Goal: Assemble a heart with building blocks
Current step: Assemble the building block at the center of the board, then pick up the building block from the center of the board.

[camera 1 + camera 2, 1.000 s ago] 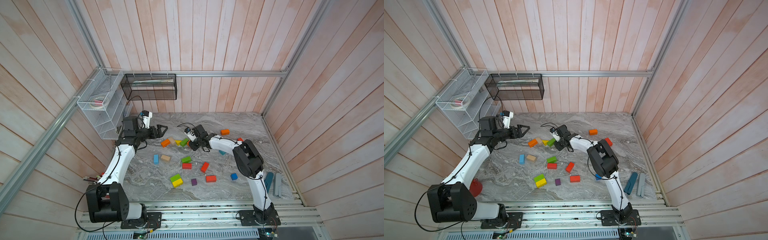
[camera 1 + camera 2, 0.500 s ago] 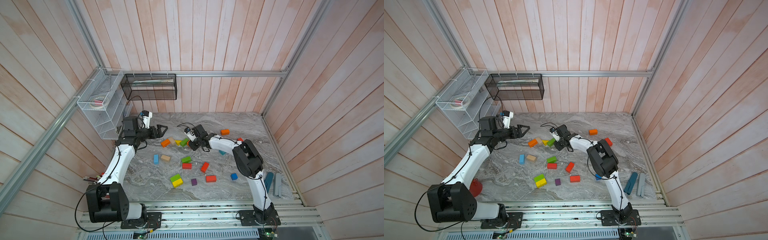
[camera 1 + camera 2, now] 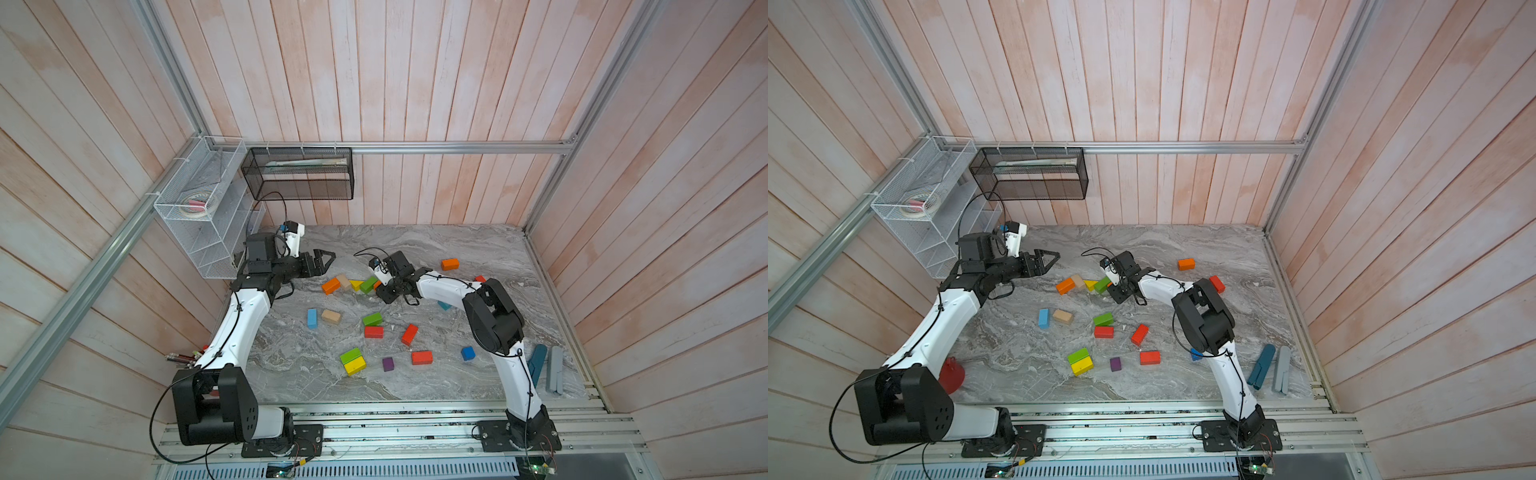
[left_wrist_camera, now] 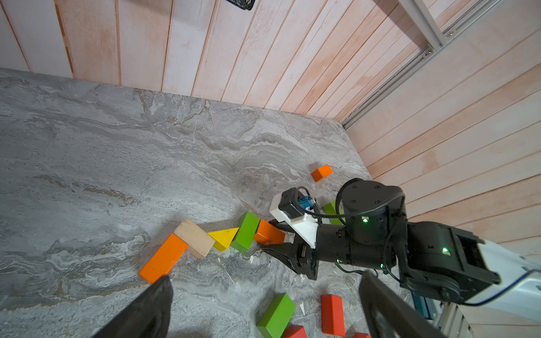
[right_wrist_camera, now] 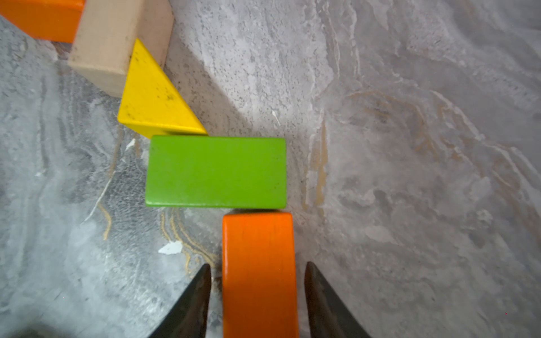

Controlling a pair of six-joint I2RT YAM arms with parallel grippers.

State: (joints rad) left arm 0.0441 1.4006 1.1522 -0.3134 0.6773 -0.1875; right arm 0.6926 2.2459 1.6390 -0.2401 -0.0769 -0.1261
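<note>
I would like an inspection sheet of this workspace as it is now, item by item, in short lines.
Surface: grey marbled tabletop, a few small white flecks.
Job's things: row of blocks (orange, tan, yellow wedge, green) touching; orange brick ends at the green one's side; loose blocks scattered nearer the arm bases.
Clutter: dark-blue bar and grey bar by the right edge; red object beside the left arm's base.
Grippers: left gripper open, empty; right gripper open, fingers either side of the orange brick, gaps visible.
Cables: black cable loops out at the left arm's base, away from the blocks.
Surroundings: plank walls, white wire basket, black mesh basket.
</note>
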